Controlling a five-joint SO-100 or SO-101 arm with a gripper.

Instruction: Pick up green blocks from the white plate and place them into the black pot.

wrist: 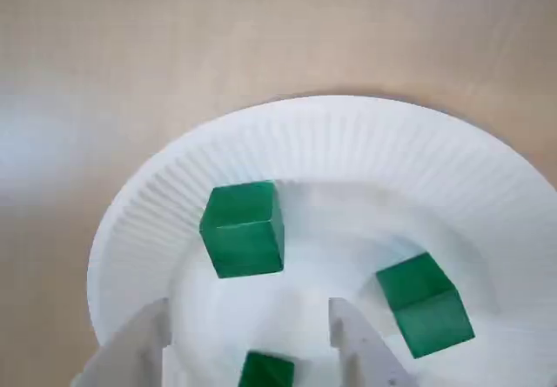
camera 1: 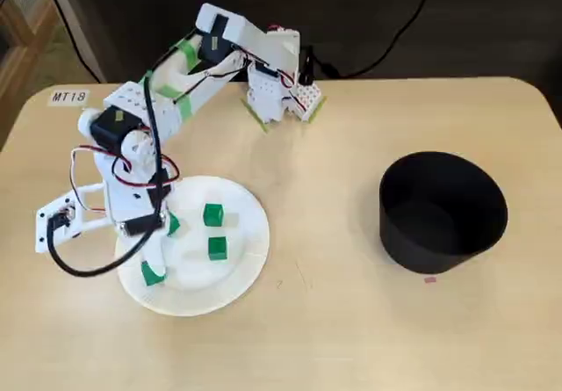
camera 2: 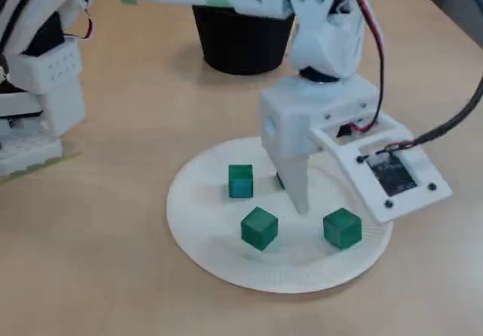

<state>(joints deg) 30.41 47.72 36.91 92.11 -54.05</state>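
White ribbed plate (camera 1: 241,268) rests flat on the tan table (camera 1: 334,338), at the left side of the fixed view taken from above. All green blocks in view lie on this plate.

Gripper (wrist: 248,313) position: lowered over the plate, tips pointing down at its surface. Jaw state: spread apart, with a wide gap between the two fingers (wrist: 359,352) in the wrist view.

Block positions, wrist view:
- First block (wrist: 265,371) sits in the gap between the fingers, at the lower edge of the picture. Contact with either finger cannot be determined; the block lies on the plate and is not lifted.
- Second block (wrist: 244,229) lies beyond the fingertips, on the plate's flat centre near the ribbed rim, apart from the gripper.
- Third block (wrist: 425,304) lies to the right of the right finger, near it; contact cannot be determined.

Black pot (camera 1: 443,211) stands upright on the table at the right side of the fixed view from above, well apart from the plate. Its interior is dark and its contents cannot be made out.

White arm (camera 1: 255,44) carries bands of green tape (camera 1: 186,53) and reaches from its base at the table's far edge across to the plate. Paper label (camera 1: 68,97) reading "MT18" is fixed to the table near the upper-left corner of the same view.
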